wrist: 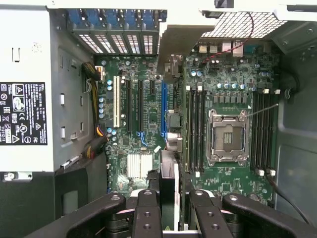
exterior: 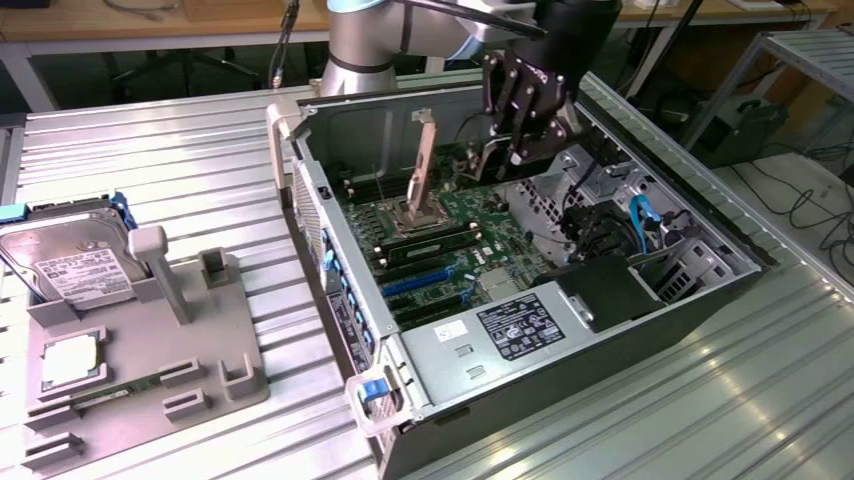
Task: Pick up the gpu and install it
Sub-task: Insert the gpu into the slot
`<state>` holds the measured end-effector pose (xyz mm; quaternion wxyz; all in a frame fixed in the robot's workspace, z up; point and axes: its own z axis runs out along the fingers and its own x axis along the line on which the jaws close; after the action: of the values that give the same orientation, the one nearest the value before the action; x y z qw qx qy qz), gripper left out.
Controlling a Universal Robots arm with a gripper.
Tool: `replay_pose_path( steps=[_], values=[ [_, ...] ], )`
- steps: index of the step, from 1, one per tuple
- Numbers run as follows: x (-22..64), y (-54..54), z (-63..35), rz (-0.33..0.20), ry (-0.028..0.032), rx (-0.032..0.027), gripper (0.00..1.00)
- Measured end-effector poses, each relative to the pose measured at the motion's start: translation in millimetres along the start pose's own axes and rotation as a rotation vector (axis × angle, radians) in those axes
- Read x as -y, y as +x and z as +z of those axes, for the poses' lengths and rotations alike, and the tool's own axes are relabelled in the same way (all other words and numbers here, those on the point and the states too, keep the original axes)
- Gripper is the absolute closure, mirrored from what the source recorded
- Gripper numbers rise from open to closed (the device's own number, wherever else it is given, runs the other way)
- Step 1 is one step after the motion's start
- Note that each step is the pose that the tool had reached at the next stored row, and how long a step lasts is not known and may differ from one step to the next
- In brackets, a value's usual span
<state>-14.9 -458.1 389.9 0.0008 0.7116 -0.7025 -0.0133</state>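
My gripper (exterior: 523,140) hangs inside the open computer case (exterior: 694,290), above the motherboard (exterior: 461,240). It is shut on the gpu (wrist: 168,173), a thin dark card seen edge-on in the wrist view, running away from the fingers (wrist: 146,213) toward the case's rear slot openings. The card hovers over the board, roughly along the long blue expansion slot (wrist: 163,109) and beside the memory slots (wrist: 194,129). In the exterior view the gpu (exterior: 489,162) reaches left from the fingertips to a tall, upright pale bracket.
The processor socket (wrist: 228,136) is in view, its metal frame lying flat. The power supply (exterior: 514,325) fills the case's near end. On the exterior view's left a grey fixture (exterior: 200,350) carries a hard drive (exterior: 74,260) and a processor chip (exterior: 67,362).
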Motion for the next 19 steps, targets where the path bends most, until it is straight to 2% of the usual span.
replay_pose_path(
  steps=[5,19],
  values=[
    [-3.8,0.2,3.4,0.0,0.0005,0.0,0.73],
    [-5.6,0.5,10.2,0.0,0.0006,0.0,0.73]
  ],
)
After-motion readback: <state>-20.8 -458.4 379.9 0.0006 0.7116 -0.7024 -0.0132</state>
